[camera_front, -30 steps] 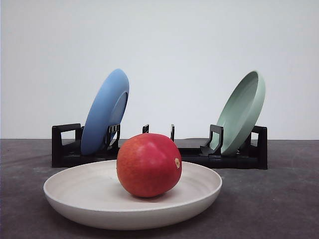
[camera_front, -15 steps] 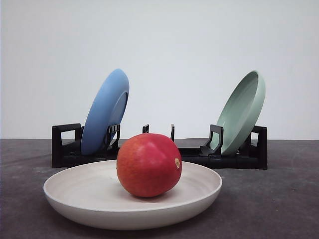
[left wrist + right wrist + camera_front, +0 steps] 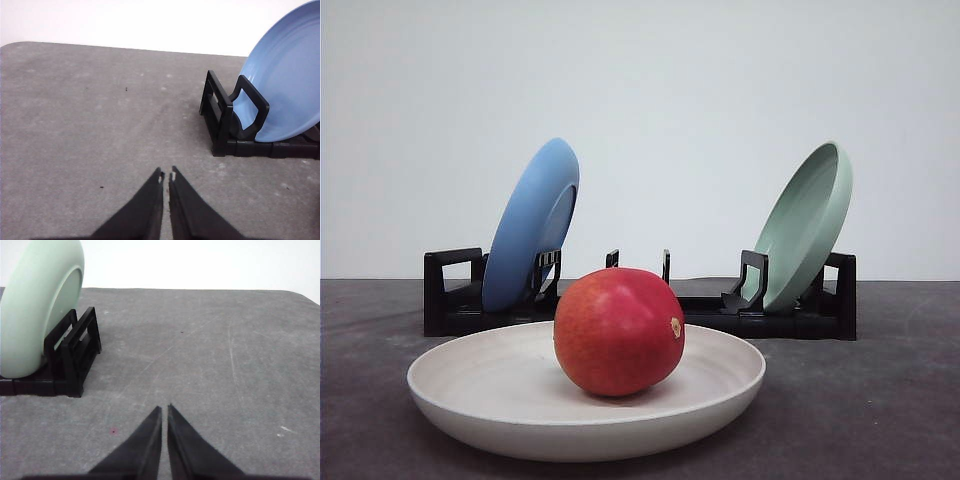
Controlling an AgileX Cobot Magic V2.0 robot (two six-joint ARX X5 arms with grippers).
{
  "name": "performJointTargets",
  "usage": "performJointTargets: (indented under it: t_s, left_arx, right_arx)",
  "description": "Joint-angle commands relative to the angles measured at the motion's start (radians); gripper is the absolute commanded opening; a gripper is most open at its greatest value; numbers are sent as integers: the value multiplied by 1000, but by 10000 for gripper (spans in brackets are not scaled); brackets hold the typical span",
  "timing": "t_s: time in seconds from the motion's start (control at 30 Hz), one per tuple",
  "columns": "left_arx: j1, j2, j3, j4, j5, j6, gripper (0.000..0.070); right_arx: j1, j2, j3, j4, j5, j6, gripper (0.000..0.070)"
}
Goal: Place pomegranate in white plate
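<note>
Sitting in the white plate (image 3: 450, 385), the pomegranate (image 3: 618, 331) looks placed, so you're basically done. Your left gripper (image 3: 166, 176) and right gripper (image 3: 164, 410) are closed on nothing, over bare table (image 3: 225, 350).

Red pomegranate (image 3: 618, 331), off-white plate (image 3: 500, 400)

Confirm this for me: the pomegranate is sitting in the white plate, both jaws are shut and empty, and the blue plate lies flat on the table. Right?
Not quite. The blue plate is not flat; the front view shows it standing tilted in the black rack. The rest holds: the pomegranate sits in the white plate, and the left gripper and right gripper have jaws shut and empty.
</note>
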Motion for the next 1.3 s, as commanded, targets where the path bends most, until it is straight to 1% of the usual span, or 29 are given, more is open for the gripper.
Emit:
performJointTargets:
  t_s: [0.0,1.27]
  left_arx:
    - [-1,0,-10,15,-5,10,0]
    - [-1,0,-10,15,-5,10,0]
  right_arx:
    - [-2,-1,-5,8,1,8,16]
    - [-2,-1,-5,8,1,8,16]
